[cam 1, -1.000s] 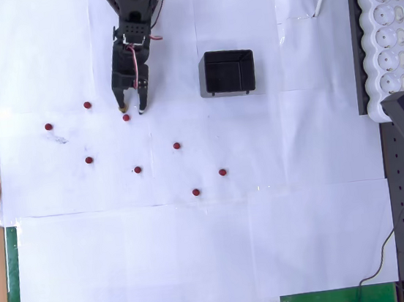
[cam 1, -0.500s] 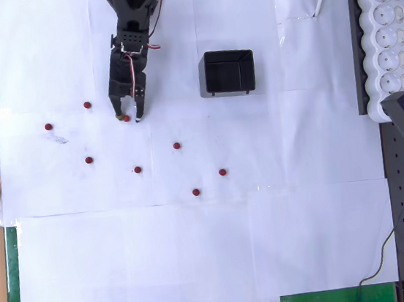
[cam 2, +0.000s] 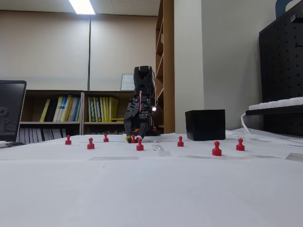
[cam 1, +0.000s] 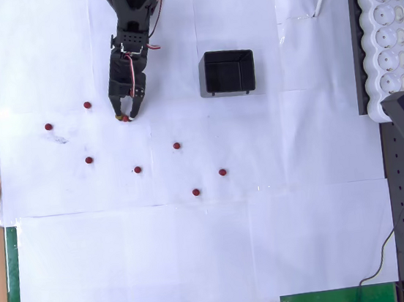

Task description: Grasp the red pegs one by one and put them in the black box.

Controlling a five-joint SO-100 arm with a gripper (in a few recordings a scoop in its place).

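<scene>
Pegs are little dark-red pawn shapes – round head on a flared base, all standing upright, long axis straight up in the fixed view. The gripper (cam 1: 125, 118) is down on the paper with its fingers nearly together around one red peg (cam 1: 125, 118). Seven other pegs (cam 1: 176, 146) are scattered below it. The black box (cam 1: 228, 72), square and open-topped, sits well right of the gripper.

Eight red pegs (cam 1: 137, 170) upright, scattered on paper; open black box (cam 1: 228, 72) apart, upright.
</scene>
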